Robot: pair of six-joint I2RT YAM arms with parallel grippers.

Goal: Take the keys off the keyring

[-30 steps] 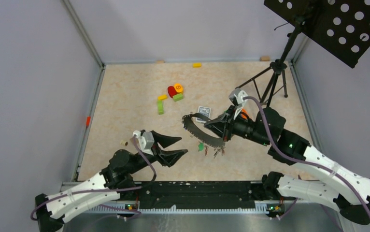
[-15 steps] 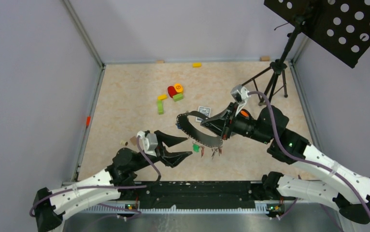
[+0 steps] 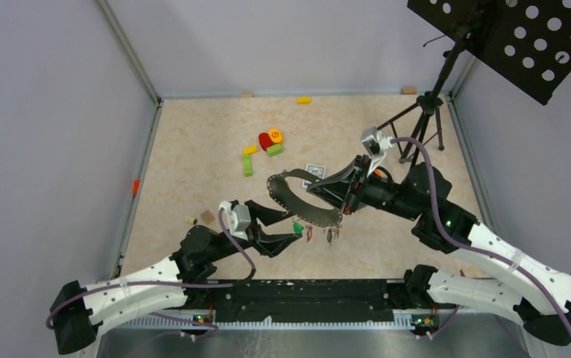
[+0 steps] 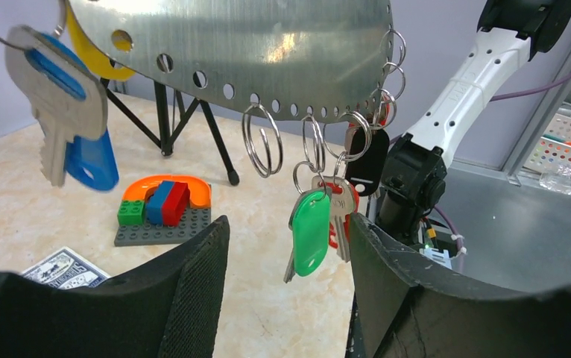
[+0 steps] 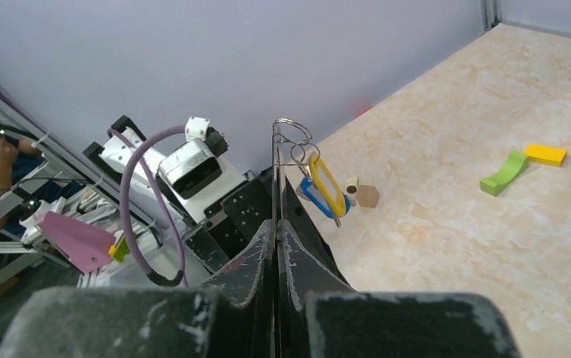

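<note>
Keyring (image 3: 297,200) hung pinched in right gripper (image 5: 276,231), jaws closed. Left gripper (image 4: 286,242) had jaws apart, flanking green key (image 4: 311,235) at keyring's 6 o'clock. Best seemed: pinch it squarely, clear of red key (image 4: 336,220).

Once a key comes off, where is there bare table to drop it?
Bare table lies far left, between the left wall and the toy blocks; also between those blocks and the tripod. The middle is crowded: keyring, card box, left hand, right hand.
</note>
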